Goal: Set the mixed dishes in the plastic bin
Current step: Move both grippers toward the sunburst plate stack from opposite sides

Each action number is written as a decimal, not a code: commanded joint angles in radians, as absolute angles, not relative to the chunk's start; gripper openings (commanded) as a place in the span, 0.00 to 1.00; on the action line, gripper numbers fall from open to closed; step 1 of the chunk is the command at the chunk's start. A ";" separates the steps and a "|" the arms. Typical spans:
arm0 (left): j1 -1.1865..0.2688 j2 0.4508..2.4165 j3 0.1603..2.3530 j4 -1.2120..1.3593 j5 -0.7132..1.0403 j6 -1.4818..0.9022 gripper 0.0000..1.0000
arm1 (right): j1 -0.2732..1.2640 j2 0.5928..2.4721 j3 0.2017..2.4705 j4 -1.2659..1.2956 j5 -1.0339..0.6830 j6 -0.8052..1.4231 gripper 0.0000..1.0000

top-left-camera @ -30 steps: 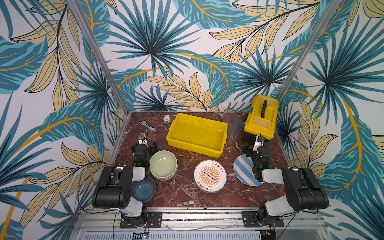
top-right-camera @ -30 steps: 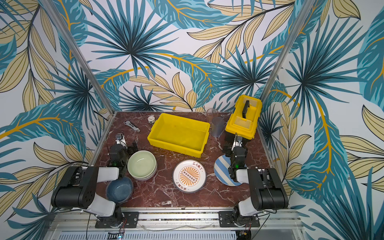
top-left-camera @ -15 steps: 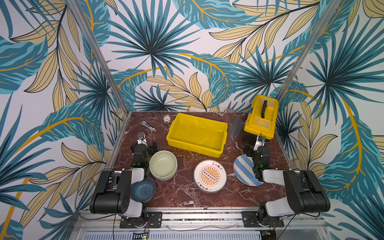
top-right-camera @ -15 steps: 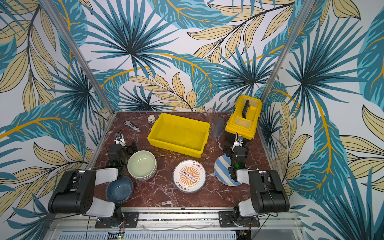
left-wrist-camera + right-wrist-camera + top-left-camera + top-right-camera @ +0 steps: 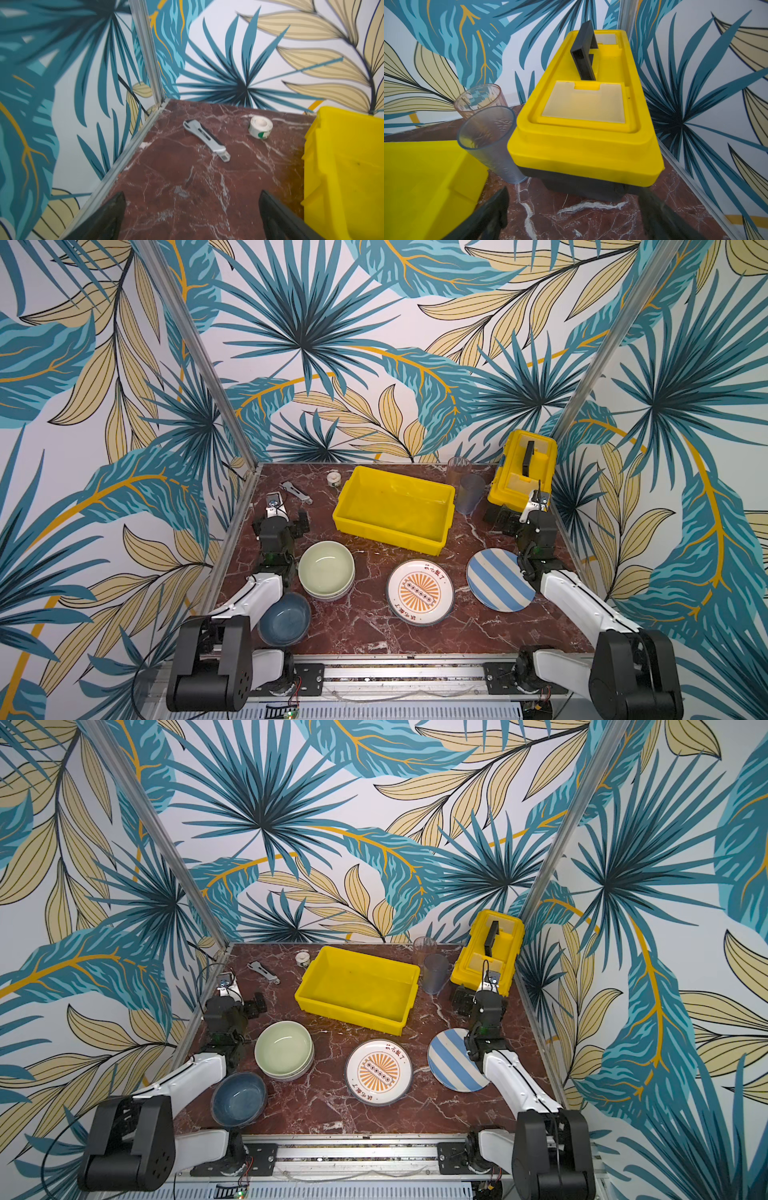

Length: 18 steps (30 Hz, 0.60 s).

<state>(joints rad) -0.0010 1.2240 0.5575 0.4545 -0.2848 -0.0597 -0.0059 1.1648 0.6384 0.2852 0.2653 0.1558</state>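
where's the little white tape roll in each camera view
Top view: tape roll just left of the back corner of the yellow bin.
Top view: same spot, left of the bin.
Left wrist: tape roll lying between the metal tool and the bin.
Right wrist: not in it.
Shared landmark: the yellow bin, in all four.

tabletop (image 5: 365, 626): polished red-brown marble look, white veins | plastic bin (image 5: 386, 536): smooth glossy yellow plastic | tumblers (image 5: 494, 145): clear plastic, crinkled walls | toolbox (image 5: 583, 143): satin yellow plastic lid, matt black base | hand tool (image 5: 205, 139): brushed metal | tape roll (image 5: 260, 126): matt white paper | green bowl (image 5: 326, 568), striped plate (image 5: 496, 585): glossy glaze
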 commanded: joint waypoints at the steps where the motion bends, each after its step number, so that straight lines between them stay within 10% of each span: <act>1: -0.028 1.134 0.647 0.270 -0.320 -0.066 1.00 | -0.006 1.092 0.686 0.035 0.178 0.274 0.95; 18: -0.377 1.055 1.065 -0.610 -0.082 -0.262 0.88 | 0.027 0.966 0.749 -0.387 -0.184 0.390 0.78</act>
<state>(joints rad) -0.3386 1.0824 1.0264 -0.4198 -0.1539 -0.1986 0.0132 0.9970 0.7658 -0.2985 -0.1158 0.3649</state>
